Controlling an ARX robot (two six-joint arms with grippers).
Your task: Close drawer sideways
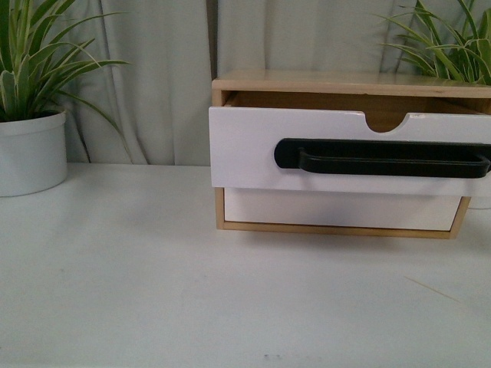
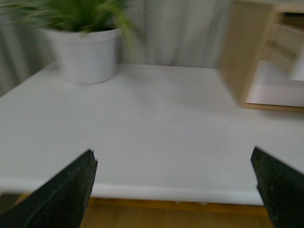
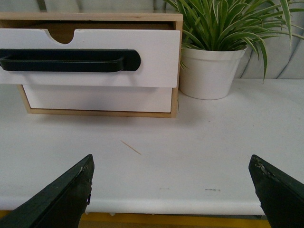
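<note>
Flanking the cabinet (image 1: 337,83): left plant (image 1: 31,149), right plant (image 3: 211,71). Drawer (image 1: 253,153) juts out. Left end effector (image 2: 172,159), right end effector (image 3: 171,164) both wide, empty.

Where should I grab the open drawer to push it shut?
Probably the black bar handle, jaws above and below it, approaching from the front: it lies horizontal and stands proud of the white drawer front. The open right gripper faces it.
</note>
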